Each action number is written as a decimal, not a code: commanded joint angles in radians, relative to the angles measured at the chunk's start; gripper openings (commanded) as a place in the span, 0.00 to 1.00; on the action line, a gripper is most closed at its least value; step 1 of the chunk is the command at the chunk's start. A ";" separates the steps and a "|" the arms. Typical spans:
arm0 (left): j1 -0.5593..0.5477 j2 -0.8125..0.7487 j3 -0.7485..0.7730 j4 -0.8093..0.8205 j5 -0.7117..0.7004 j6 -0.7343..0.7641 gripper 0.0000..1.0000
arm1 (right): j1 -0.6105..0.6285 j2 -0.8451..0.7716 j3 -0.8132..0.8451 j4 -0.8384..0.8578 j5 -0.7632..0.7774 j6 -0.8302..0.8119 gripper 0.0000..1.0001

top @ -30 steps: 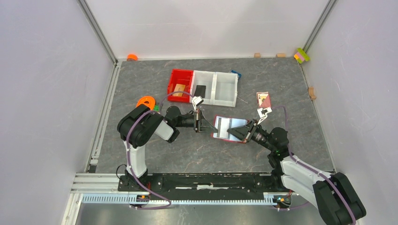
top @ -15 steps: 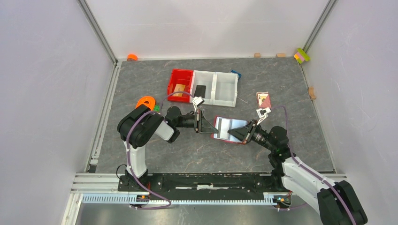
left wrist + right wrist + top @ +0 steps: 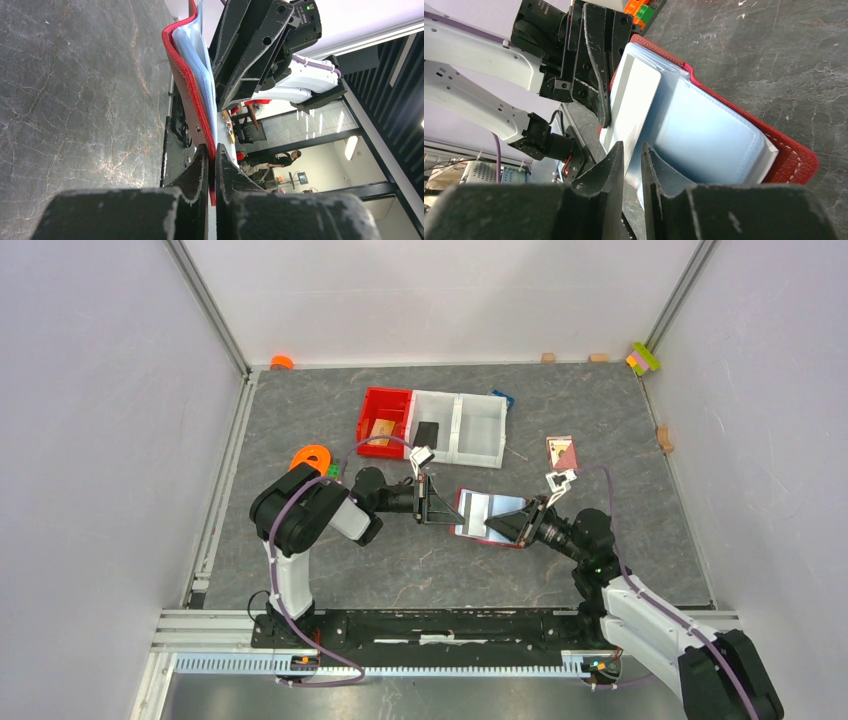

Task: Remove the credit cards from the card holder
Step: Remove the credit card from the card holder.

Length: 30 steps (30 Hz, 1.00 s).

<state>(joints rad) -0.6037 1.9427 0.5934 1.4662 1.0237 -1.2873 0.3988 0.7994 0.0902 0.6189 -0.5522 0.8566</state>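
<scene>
Clamping the left edge of the card holder point(image 3: 482, 512), the left gripper point(image 3: 211, 162) is closed tight on its red rim, propping it open mid-table. Opposite, the right gripper point(image 3: 632, 157) has its jaws slightly apart, with the end of the pale grey-blue card point(image 3: 636, 100) in that gap. Farther back, the tan-orange card point(image 3: 383, 430) lies in the red bin point(image 3: 385, 395) and the black card point(image 3: 428, 432) in the white bin point(image 3: 482, 430).
</scene>
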 commanded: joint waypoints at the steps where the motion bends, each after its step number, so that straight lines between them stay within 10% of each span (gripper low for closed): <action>1: -0.005 -0.051 -0.001 0.059 0.005 -0.001 0.02 | 0.000 0.022 0.026 0.079 -0.027 0.014 0.25; 15: -0.016 -0.053 0.005 0.059 0.007 0.003 0.03 | 0.000 0.072 -0.023 0.311 -0.094 0.139 0.17; 24: -0.012 -0.060 -0.004 0.060 0.003 0.005 0.29 | -0.001 0.053 -0.021 0.282 -0.081 0.134 0.00; 30: 0.000 -0.060 -0.008 0.060 -0.001 0.003 0.16 | 0.000 0.041 -0.016 0.224 -0.069 0.103 0.00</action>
<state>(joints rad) -0.6109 1.9202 0.5930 1.4673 1.0245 -1.2869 0.3927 0.8642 0.0666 0.8444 -0.6140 0.9802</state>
